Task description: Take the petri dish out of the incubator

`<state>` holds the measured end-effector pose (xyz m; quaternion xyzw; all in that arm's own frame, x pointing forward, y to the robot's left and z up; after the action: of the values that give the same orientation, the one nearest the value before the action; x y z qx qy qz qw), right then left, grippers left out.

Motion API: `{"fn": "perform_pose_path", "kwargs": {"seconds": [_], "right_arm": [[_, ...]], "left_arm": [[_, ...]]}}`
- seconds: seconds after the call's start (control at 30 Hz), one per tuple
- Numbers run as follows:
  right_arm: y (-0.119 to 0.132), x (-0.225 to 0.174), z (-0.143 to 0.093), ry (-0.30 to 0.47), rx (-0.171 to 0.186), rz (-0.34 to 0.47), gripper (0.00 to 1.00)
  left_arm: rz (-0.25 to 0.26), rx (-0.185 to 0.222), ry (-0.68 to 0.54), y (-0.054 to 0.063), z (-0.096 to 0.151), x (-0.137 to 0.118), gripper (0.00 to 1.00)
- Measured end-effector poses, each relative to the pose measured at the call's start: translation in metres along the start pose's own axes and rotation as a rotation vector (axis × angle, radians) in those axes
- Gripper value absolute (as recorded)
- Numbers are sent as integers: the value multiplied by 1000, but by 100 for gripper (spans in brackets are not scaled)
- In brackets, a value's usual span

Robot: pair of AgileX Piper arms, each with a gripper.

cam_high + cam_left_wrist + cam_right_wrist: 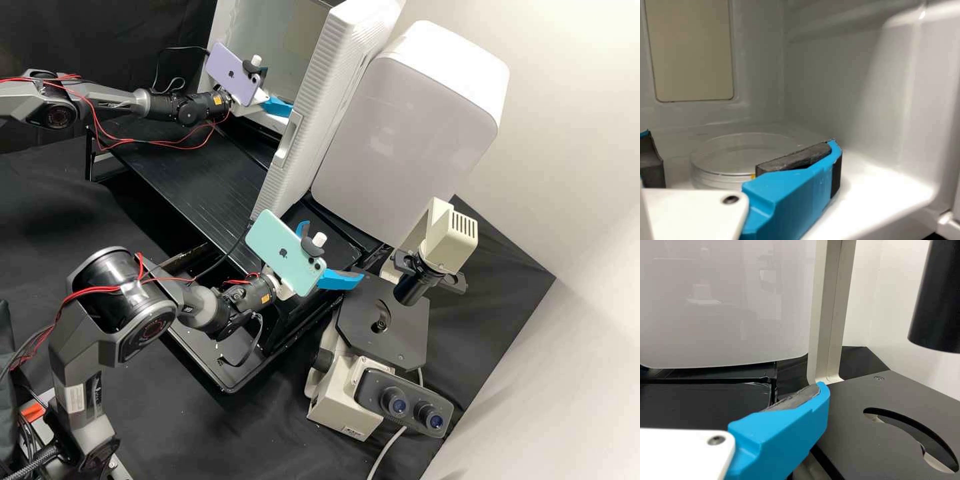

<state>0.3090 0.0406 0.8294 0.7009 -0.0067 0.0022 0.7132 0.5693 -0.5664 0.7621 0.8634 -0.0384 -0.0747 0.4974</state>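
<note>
The clear round petri dish (735, 157) lies flat on the white floor of the incubator (875, 110). My left gripper (740, 150) is open inside the chamber, with one blue finger (795, 185) on either side of the dish; I cannot tell whether a pad touches the rim. In the high view the left gripper (277, 107) is left of the incubator's open ribbed door (320, 100). My right gripper (341, 279) hangs open and holds nothing, low in front of the incubator by the microscope stage (383, 320); its one visible finger (790, 425) has a bare pad.
A white microscope (380, 393) with its black condenser (940, 295) stands right of the right gripper. A large white box (413, 133) is beside the door. A black tray (200, 180) runs under both arms. A white wall closes the right side.
</note>
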Motion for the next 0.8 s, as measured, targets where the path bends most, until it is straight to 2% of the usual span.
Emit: {"fn": "perform_pose_path", "kwargs": {"seconds": [0.17, 0.27, 0.53, 0.8], "right_arm": [[0, 0, 0, 0, 0, 0, 100], [0, 0, 0, 0, 0, 0, 100], [0, 0, 0, 0, 0, 0, 100], [0, 0, 0, 0, 0, 0, 100]], "left_arm": [[-1, -9, -17, 0, 2, 0, 0], [-6, 1, -30, -1, 3, 0, 0], [-14, -3, -36, -4, 4, 0, 0], [-14, 17, -36, -5, 4, -1, 0]]}}
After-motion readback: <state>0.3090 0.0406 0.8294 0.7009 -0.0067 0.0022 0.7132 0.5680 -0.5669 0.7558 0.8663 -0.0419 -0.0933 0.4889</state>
